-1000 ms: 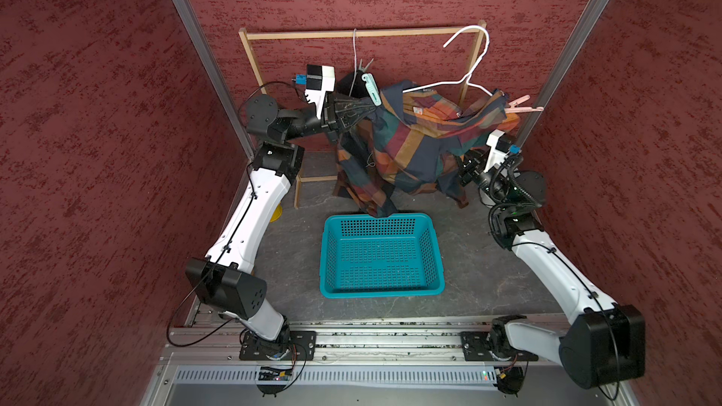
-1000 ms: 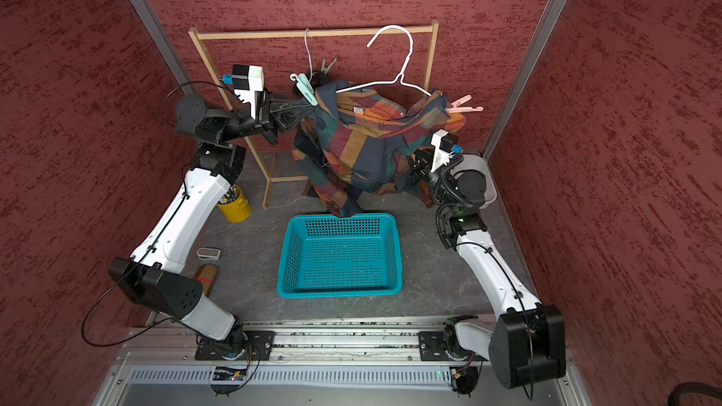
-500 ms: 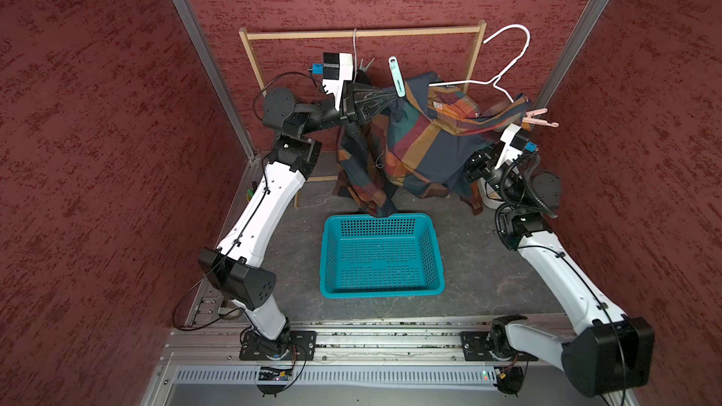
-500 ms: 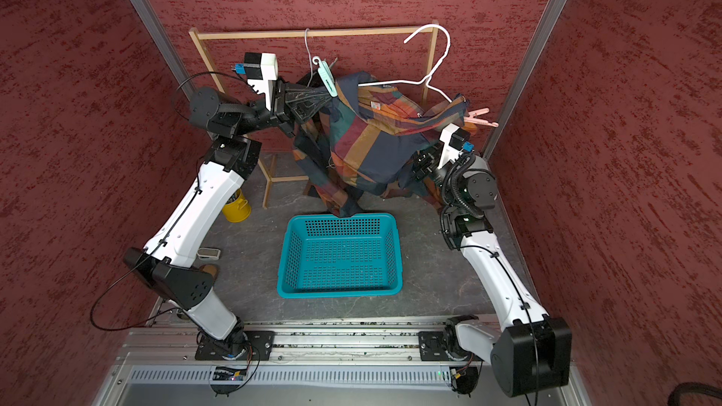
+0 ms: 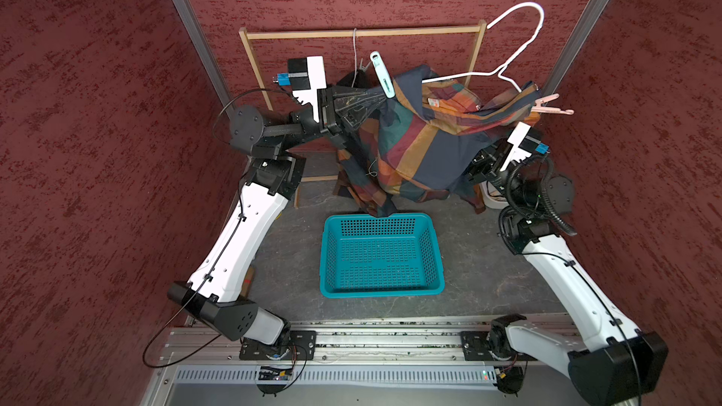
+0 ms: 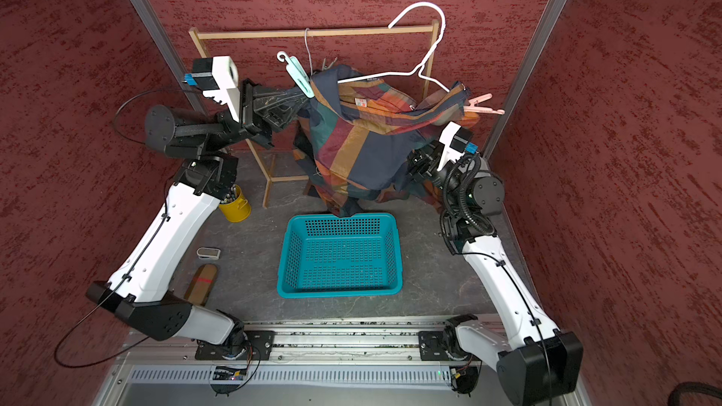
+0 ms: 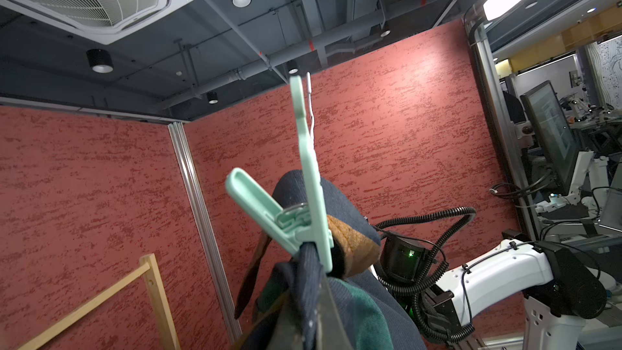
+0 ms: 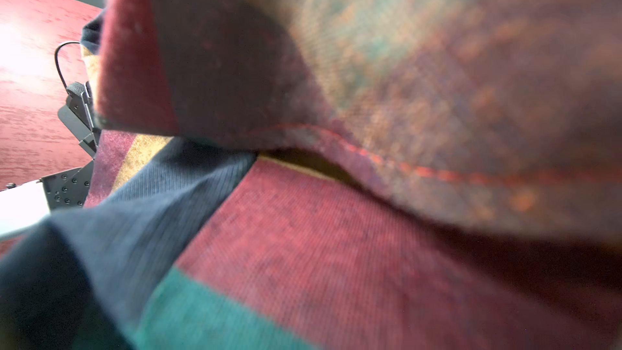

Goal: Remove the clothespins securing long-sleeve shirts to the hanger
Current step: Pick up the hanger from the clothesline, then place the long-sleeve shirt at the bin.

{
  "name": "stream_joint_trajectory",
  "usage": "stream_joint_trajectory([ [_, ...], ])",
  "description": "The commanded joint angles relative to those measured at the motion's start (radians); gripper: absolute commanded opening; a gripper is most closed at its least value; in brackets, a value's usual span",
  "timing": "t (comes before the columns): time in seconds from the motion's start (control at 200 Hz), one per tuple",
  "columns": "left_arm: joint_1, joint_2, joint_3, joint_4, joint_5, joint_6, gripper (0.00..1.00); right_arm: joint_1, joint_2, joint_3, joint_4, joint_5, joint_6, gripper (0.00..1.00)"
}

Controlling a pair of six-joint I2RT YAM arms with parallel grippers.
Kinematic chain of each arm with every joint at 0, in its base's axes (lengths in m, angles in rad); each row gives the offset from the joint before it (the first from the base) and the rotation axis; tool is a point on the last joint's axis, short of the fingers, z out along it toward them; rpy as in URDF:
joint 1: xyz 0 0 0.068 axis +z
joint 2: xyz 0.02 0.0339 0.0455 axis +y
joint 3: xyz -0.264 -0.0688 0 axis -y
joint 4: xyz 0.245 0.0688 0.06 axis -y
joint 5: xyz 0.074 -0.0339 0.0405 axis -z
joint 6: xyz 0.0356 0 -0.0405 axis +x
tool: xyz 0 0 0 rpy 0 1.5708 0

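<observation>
L claw [image 5: 379, 100] shut on navy fold of plaid navy/green/orange/maroon cloth shirt [image 5: 429, 150], hung behind teal plastic basket [image 5: 381, 291]. Mint plastic clothespin [image 5: 382, 74] clipped on that fold; pink plastic clothespin [image 5: 551, 105] behind basket's R corner. R claw [image 5: 472, 169] shut, buried in shirt.

The shirts [image 5: 422, 142] fill the middle of the frame in both top views, their hem hanging down to the far rim of the teal basket [image 5: 383, 290]. Bare floor [image 5: 297, 259] runs down either side of the basket. Above the cloth, open air surrounds the mint clothespin [image 5: 381, 74], though the left gripper [image 5: 375, 102], clamped on cloth right beneath it, closes off the left approach. At upper right the pink clothespin [image 5: 553, 105] juts toward the metal corner post [image 5: 578, 33], leaving a narrow gap; the white hanger [image 5: 519, 29] and wooden rack [image 5: 363, 33] crowd above. In a top view a yellow cup [image 6: 234, 207] stands by the left arm [image 6: 168, 236].
</observation>
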Motion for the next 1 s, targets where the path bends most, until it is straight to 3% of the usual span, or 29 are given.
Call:
stream_joint_trajectory([
  [0.0,-0.042,-0.015,0.002,0.014,-0.064,0.016,0.00,0.053,-0.015,0.046,-0.013,-0.080,-0.022,0.00],
  [0.606,-0.098,-0.251,-0.158,-0.052,-0.172,0.010,0.00,0.243,0.023,0.096,-0.067,-0.080,-0.035,0.00],
  [0.997,-0.136,-0.469,-0.484,-0.055,-0.340,0.090,0.00,0.345,0.098,0.037,0.013,-0.074,0.037,0.00],
])
